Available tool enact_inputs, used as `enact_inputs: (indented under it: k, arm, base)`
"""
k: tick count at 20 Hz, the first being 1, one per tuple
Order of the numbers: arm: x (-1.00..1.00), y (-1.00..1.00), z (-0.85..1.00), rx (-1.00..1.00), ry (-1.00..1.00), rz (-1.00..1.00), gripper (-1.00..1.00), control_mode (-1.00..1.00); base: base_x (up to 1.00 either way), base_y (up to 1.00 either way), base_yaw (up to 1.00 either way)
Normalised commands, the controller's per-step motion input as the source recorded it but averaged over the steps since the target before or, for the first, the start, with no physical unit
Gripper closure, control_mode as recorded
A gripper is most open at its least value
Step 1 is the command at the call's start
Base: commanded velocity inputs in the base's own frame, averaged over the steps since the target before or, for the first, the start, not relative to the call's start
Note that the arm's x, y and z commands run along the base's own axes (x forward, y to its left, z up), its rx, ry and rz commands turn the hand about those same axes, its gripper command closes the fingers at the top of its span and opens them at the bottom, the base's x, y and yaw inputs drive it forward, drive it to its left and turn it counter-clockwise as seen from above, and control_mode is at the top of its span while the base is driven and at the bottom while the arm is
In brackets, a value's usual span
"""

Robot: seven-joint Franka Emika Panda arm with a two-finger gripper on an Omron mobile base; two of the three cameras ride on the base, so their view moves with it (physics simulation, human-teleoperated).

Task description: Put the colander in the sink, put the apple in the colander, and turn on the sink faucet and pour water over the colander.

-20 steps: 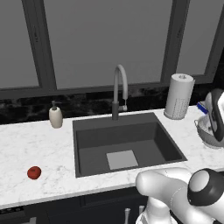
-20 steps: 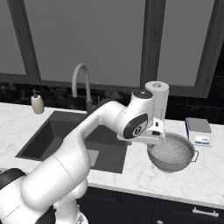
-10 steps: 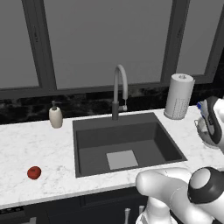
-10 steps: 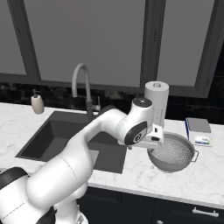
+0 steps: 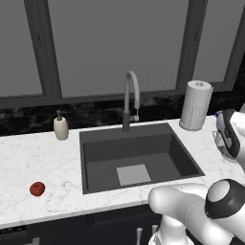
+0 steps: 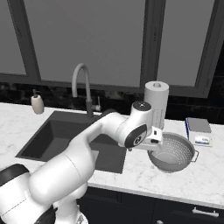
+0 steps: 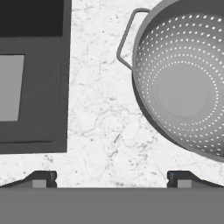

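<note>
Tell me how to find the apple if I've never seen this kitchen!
Start at the big dark sink set in the white marble counter. Go along the counter to the side where the small beige soap dispenser stands, then come toward the counter's front edge. The apple is the little round red thing lying there by itself, the one spot of red on the marble.

A home kitchen: white marble counter (image 5: 28, 158) with a dark sink (image 5: 136, 160) set in it, gooseneck faucet (image 5: 130, 98) at its back edge, soap dispenser (image 5: 60, 127), paper towel roll (image 5: 195, 105), dark windows (image 5: 115, 43) behind.
</note>
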Motion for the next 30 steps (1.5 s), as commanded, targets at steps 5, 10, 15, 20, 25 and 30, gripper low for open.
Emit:
enact_inputs:
  k: [5, 10, 15, 20, 25, 30]
  arm:
    - [0.19, 0.00, -0.18, 0.00, 0.00, 0.00, -1.00, -1.00]
    - [0.27, -0.14, -0.31, 0.00, 0.00, 0.00, -1.00, -1.00]
    - [0.38, -0.20, -0.10, 0.00, 0.00, 0.00, -1.00, -1.00]
    - [0.29, -0.25, 0.00, 0.00, 0.00, 0.00, -1.00, -1.00]
    - [0.18, -0.22, -0.04, 0.00, 0.00, 0.00, -1.00, -1.00]
    - [0.11, -0.14, -0.16, 0.00, 0.00, 0.00, -1.00, -1.00]
  base:
    - [0.00, 0.00, 0.00]
    - [0.00, 0.00, 0.00]
    - [0.00, 0.00, 0.00]
    - [0.00, 0.00, 0.00]
    - [0.00, 0.00, 0.00]
    - [0.00, 0.00, 0.00]
